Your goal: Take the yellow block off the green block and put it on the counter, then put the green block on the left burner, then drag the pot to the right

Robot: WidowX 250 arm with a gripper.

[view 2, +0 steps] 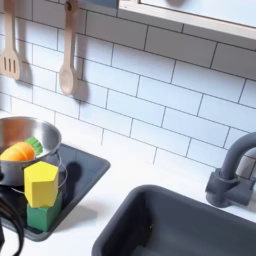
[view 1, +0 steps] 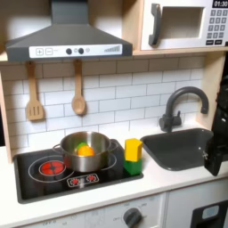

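1. None of the three steps looks done yet. The yellow block sits squarely on top of the green block, at the front right corner of the black stovetop, close beside the pot.
2. Ahead lies everything: lifting the yellow block onto the white counter, placing the green block on the red burner at the first exterior view's left, then sliding the pot.
3. At the first exterior view's right edge, over the sink, hangs a dark shape, probably the robot's gripper. It is well apart from the blocks, and I cannot tell whether its jaws are spread or pressed together.
4. Inside the shiny silver pot lie orange and green toy food pieces.
5. Behind the sink stands a dark curved tap.
6. Farther back, a wall of white brick tiles carries a hanging wooden spatula and a wooden spoon.
7. Above them are a grey cooker hood and a toy microwave.
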